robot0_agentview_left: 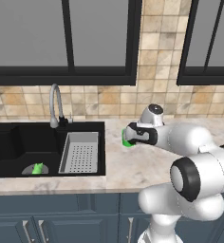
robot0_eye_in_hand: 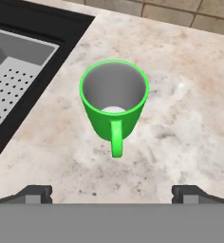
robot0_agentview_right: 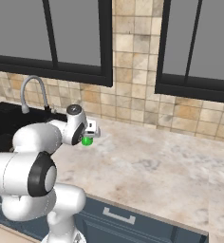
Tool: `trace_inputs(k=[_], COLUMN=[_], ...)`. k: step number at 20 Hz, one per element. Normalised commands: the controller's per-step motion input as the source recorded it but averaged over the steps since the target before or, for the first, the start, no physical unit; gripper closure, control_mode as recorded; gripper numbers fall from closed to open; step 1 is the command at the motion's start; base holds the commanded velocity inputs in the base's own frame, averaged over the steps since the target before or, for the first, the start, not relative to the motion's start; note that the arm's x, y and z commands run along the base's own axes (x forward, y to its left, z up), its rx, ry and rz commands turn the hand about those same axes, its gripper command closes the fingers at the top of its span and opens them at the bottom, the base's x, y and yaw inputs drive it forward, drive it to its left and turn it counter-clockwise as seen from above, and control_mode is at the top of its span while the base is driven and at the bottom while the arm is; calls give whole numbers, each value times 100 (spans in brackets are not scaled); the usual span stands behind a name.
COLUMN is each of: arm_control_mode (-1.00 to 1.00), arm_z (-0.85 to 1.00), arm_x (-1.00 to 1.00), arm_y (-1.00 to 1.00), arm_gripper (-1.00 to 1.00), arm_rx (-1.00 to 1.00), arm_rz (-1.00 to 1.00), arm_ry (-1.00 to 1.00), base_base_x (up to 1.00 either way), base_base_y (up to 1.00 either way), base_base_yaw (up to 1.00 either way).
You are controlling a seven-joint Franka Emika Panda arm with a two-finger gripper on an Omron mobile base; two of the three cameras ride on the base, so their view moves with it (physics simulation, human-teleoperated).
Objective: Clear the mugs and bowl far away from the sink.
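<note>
While the arm reaches across mid-frame in the left base view, the green mug [robot0_agentview_left: 127,142] peeks out just left of the hand, right of the sink [robot0_agentview_left: 47,147] on the counter [robot0_agentview_left: 128,166]. Right base view: mug [robot0_agentview_right: 87,141] left of centre, under the hand. Hand view: mug [robot0_eye_in_hand: 114,101] upright at centre, handle toward the gripper [robot0_eye_in_hand: 112,192], whose fingertips [robot0_eye_in_hand: 37,192] stand wide apart, holding nothing.

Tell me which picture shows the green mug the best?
The hand view: the green mug stands upright on the counter near the sink, with its rim, grey inside and handle all plain. In the left base view only a green sliver peeks past the arm; in the right base view only a small patch below the open gripper.
</note>
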Motion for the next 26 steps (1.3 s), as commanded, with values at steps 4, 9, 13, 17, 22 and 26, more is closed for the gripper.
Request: trace_inputs(k=[4, 9, 13, 17, 22, 26], arm_control_mode=[-100, -100, -100, -100, -100, -100], arm_z=[-19, -20, -24, -19, -18, -18], arm_x=[10, 20, 21, 25, 23, 13], arm_y=[0, 0, 0, 0, 0, 0], arm_gripper=[-100, -100, -100, -100, -100, -100], arm_rx=[0, 0, 0, 0, 0, 0], arm_rz=[0, 0, 0, 0, 0, 0], arm_ry=[0, 0, 0, 0, 0, 0], base_base_x=[0, 0, 0, 0, 0, 0], base_base_y=[0, 0, 0, 0, 0, 0], base_base_yaw=[0, 0, 0, 0, 0, 0])
